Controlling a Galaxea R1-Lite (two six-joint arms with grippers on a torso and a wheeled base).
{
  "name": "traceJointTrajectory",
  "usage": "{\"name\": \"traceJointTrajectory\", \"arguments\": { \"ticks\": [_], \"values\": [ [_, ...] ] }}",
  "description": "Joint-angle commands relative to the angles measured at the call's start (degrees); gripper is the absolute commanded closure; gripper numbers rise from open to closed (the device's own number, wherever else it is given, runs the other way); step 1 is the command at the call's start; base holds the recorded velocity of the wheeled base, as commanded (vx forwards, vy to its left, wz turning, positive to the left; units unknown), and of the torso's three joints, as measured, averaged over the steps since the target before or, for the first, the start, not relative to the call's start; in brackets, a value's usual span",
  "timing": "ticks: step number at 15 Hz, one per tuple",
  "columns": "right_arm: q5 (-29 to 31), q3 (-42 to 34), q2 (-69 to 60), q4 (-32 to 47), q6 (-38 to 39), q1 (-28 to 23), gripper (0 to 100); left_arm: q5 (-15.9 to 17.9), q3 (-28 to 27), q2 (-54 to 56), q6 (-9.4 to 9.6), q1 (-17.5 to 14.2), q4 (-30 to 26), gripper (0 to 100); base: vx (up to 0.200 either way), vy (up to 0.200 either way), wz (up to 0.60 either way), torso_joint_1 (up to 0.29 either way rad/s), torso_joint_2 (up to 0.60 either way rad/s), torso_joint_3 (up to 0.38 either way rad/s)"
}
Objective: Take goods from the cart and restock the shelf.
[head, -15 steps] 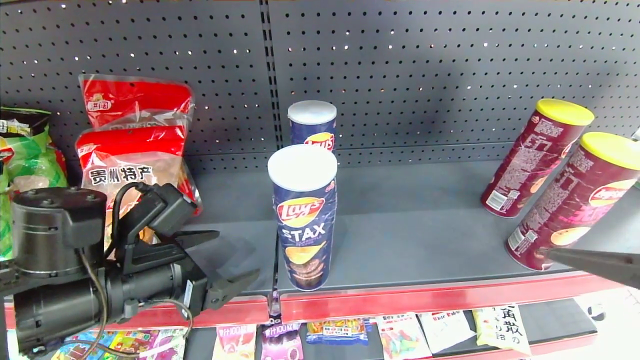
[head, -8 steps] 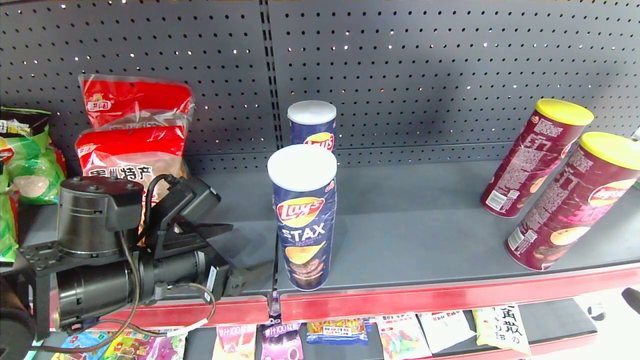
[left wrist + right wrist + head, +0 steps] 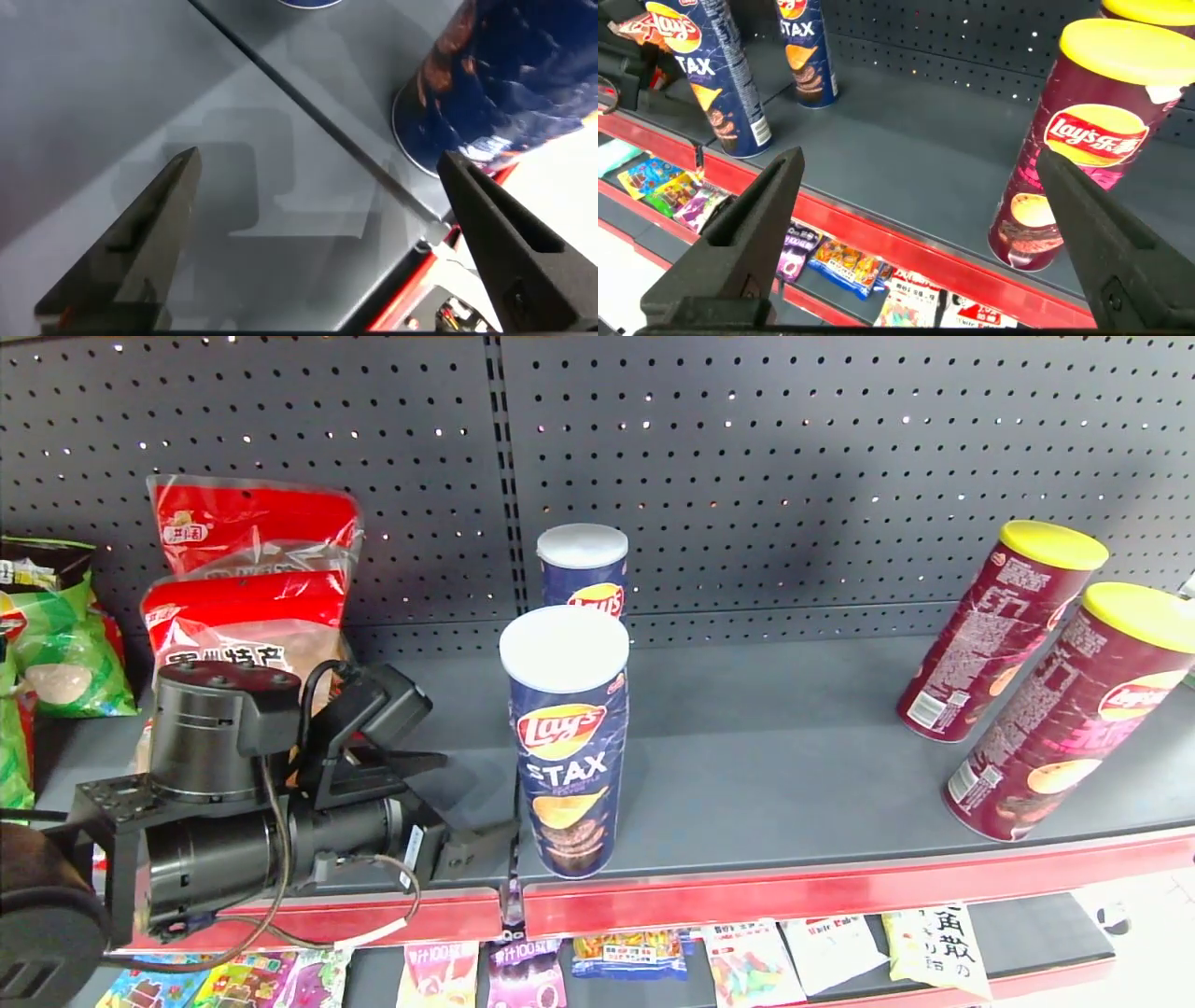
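Our left gripper [image 3: 476, 798] hovers over the shelf [image 3: 794, 756] edge beside the front blue chip can [image 3: 563, 737], fingers spread wide and empty; our right gripper [image 3: 920, 247] gapes too, holding nothing.

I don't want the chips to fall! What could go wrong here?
The open left gripper sits close beside the front blue can, which stands at the shelf's red front edge; a sideways bump might tip it off. The nearer red can also stands by that edge, in front of the open right gripper.
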State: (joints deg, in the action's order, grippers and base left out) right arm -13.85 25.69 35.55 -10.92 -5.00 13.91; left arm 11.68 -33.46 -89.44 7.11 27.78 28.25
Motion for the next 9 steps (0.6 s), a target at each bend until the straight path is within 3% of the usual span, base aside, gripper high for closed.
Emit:
{"name": "traceJointTrajectory", "arguments": {
  "ticks": [1, 9],
  "values": [
    [-0.04, 0.07, 0.4, -0.06, -0.01, -0.02, 0, 0.01, -0.64, -1.08, 0.01, 0.17, 0.06, 0, 0.0, 0.0, 0.0, 0.0, 0.0, 0.0],
    [-0.04, -0.2, 0.4, -0.06, 0.6, -0.02, 0, 0.01, -3.01, -2.67, 0.01, 1.31, -0.03, 0, 0.0, 0.0, 0.0, 0.0, 0.0, 0.0]
  ]
}}
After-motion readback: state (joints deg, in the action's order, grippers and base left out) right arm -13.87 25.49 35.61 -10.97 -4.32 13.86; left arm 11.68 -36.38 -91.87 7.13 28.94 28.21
